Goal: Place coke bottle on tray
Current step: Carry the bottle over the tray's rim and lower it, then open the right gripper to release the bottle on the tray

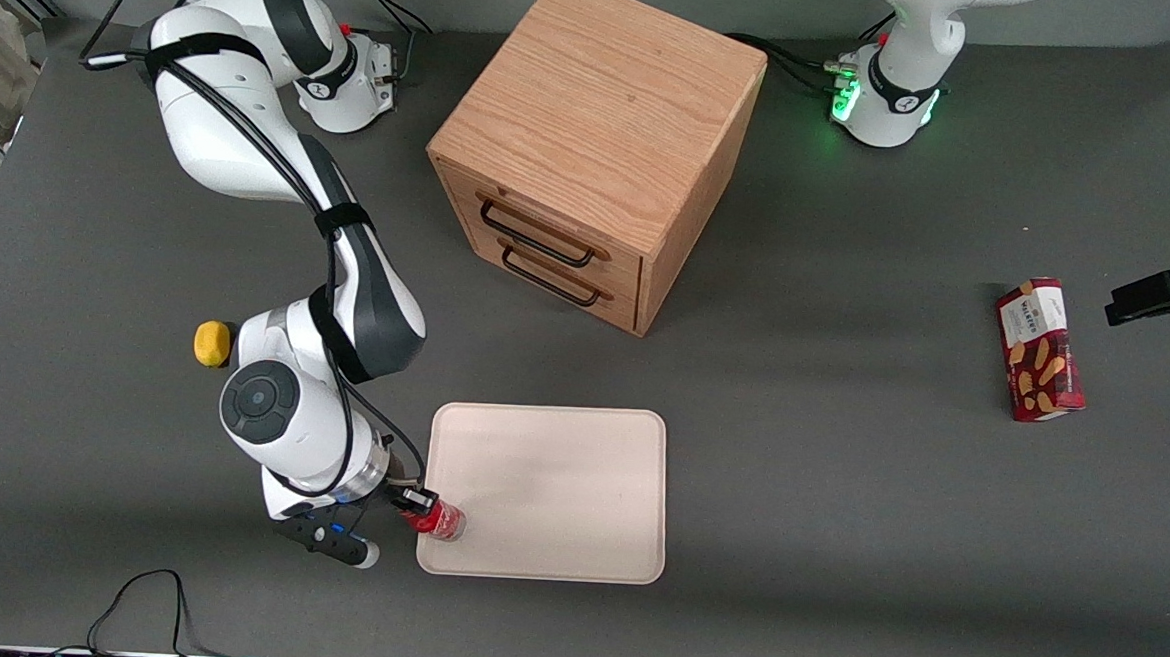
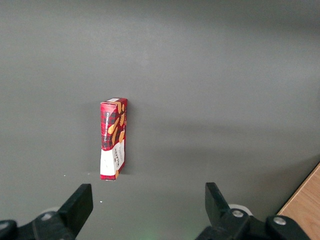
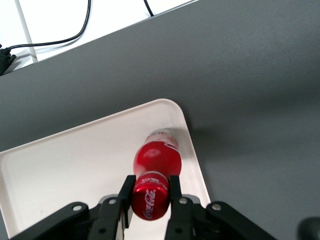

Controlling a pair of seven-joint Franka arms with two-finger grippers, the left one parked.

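The coke bottle (image 1: 440, 521) is small and red, with a red cap lettered in white. My right gripper (image 1: 417, 502) is shut on its cap end, the black fingers (image 3: 174, 187) pressing the cap from both sides. The bottle (image 3: 157, 159) leans away from the gripper, its clear base over the tray's corner. That cream tray (image 1: 557, 487) lies flat, nearer the front camera than the cabinet. The bottle is above the tray corner (image 3: 172, 107) closest to the front camera, at the working arm's end. Whether the base rests on the tray surface (image 3: 75, 160) does not show.
A wooden drawer cabinet (image 1: 594, 149) stands farther from the front camera than the tray. A yellow lemon (image 1: 212, 343) lies beside the working arm's wrist. A red biscuit box (image 1: 1040, 349) (image 2: 113, 138) lies toward the parked arm's end. The table edge (image 3: 100, 37) runs close to the tray.
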